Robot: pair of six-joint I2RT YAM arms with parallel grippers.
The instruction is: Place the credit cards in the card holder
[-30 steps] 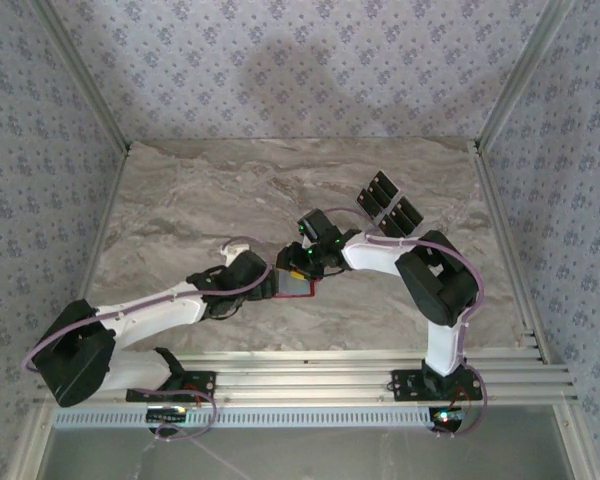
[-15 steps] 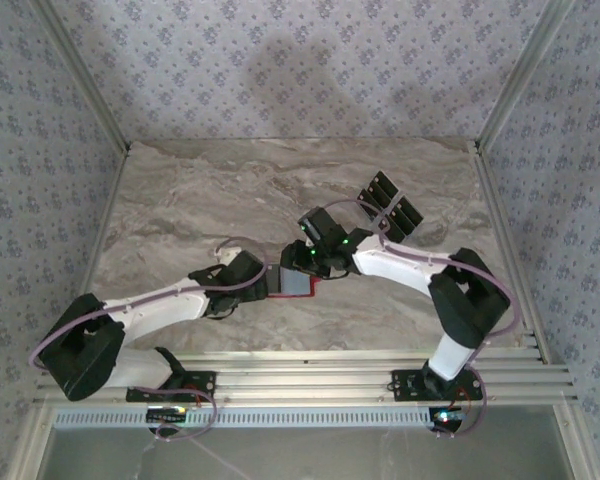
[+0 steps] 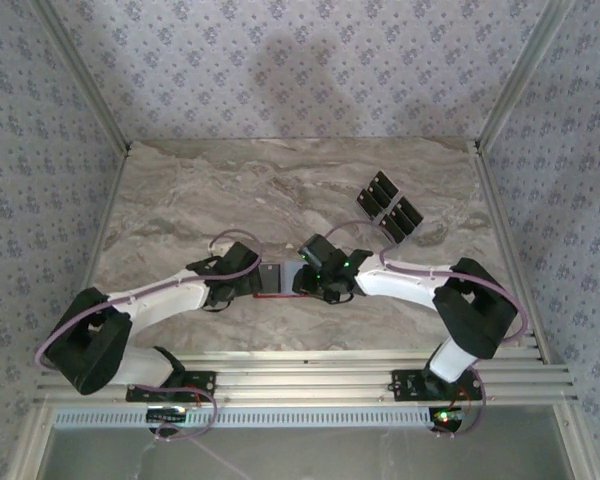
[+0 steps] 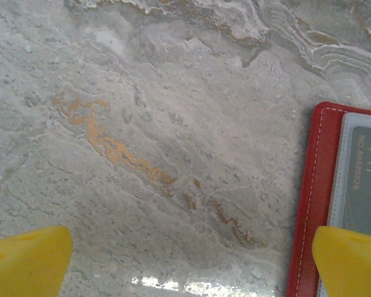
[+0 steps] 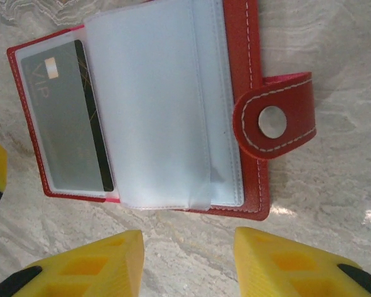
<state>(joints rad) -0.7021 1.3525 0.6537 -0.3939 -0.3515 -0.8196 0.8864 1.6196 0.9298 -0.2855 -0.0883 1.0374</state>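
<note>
Although one card (image 5: 65,124) already sits in a pocket of the open red wallet (image 5: 247,68), I judge the task barely begun: several black cards (image 3: 390,208) lie on the table (image 3: 180,200) well beyond the wallet. The left gripper (image 4: 185,266) stands wide and empty just beside the wallet; the right gripper (image 5: 188,266), half open, holds nothing above it. The right wrist view shows me the filled pocket; the top view shows the loose cards.

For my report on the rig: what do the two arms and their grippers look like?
Both arms have white links, bulky black joints and looping lilac cables. The fingers are blocky yellow plastic. Small green lights glow near the right wrist.
</note>
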